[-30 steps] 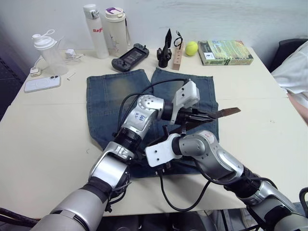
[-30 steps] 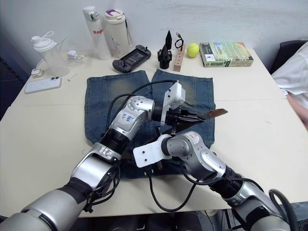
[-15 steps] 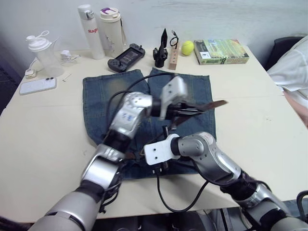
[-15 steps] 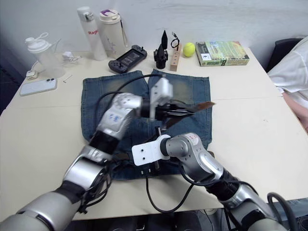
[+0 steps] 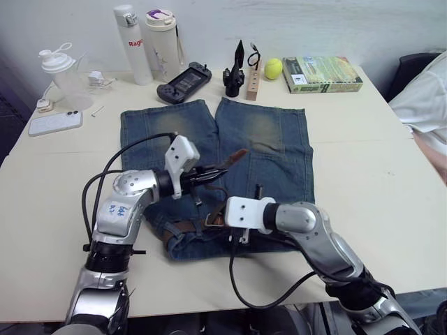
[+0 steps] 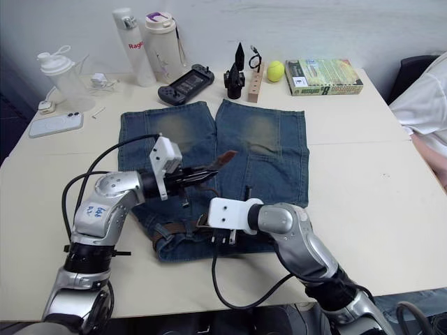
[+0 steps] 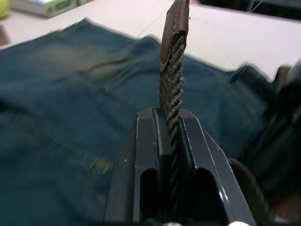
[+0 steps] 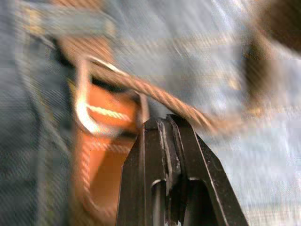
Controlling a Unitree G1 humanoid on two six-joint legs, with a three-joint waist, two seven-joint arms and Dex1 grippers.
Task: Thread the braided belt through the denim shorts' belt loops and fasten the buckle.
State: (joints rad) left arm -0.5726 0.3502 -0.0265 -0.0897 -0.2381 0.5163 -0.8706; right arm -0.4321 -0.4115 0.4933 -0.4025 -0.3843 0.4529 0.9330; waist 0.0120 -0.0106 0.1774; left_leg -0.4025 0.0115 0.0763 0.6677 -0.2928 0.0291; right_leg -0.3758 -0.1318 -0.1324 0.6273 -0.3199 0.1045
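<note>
I see the denim shorts (image 5: pixel 209 150) lying flat on the worktop (image 5: pixel 63 181), legs pointing away from me toward the far edge and the waistband nearest me. My left pincer (image 5: pixel 209 173) is clamped on the braided belt (image 7: pixel 171 89) a little below its free end; in the left wrist view the woven strap runs up between the two fingers (image 7: pixel 146 155) and ends in a smooth leather tip. That tip is lifted clear of the fabric, above the middle of the shorts, and slants up toward the far right.

The rest of the belt lies along the waistband on my left half of the shorts, where I can see a brown stretch of it. The buckle (image 8: pixel 101 101) sits at the waistband close to my right pincer (image 8: pixel 168 123), whose fingers are pressed together with nothing visibly between them, their tips just short of the strap where it passes by the metal frame. I cannot make out the belt loops clearly enough to say which ones the belt passes through.

Along the far edge of the worktop stand two bottles (image 5: pixel 145 42), a shaker cup (image 5: pixel 61 73), a phone (image 5: pixel 54 123), a game controller (image 5: pixel 183 75), a tennis ball (image 5: pixel 272 68) and a book (image 5: pixel 323 74). A person's white sleeve (image 5: pixel 422 98) shows at the right edge.
</note>
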